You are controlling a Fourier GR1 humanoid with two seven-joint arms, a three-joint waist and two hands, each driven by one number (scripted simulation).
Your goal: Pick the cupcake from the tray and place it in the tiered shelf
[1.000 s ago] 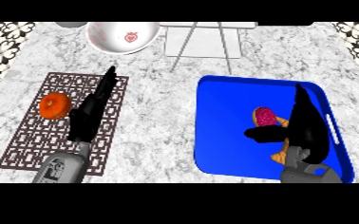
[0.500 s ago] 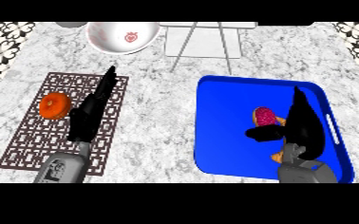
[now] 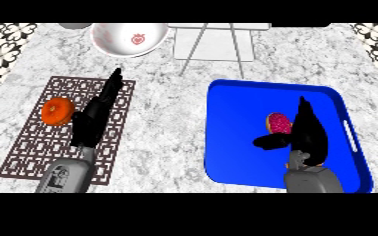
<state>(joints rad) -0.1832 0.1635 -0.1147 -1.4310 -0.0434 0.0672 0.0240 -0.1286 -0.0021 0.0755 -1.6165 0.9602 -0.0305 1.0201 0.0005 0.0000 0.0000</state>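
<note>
The cupcake [image 3: 277, 123], pink-topped, lies on the blue tray [image 3: 236, 155] at the right of the counter. My right hand [image 3: 306, 132] is over the tray just right of the cupcake, fingers straight and pointing away, thumb reaching left below the cupcake. It touches the cupcake's right side or stands very close; I cannot tell which. The tiered shelf [image 3: 215, 41], white with thin metal legs, stands at the back centre. My left hand [image 3: 94, 116] rests open over the brown lattice mat, fingers pointing up.
An orange fruit [image 3: 57, 110] lies on the lattice mat [image 3: 40, 145] at the left, beside my left hand. A white bowl with a red mark [image 3: 128, 38] sits at the back left, next to the shelf.
My right hand has slid a little forward and left on the tray, closing in on the cupcake. The left arm has not moved.
</note>
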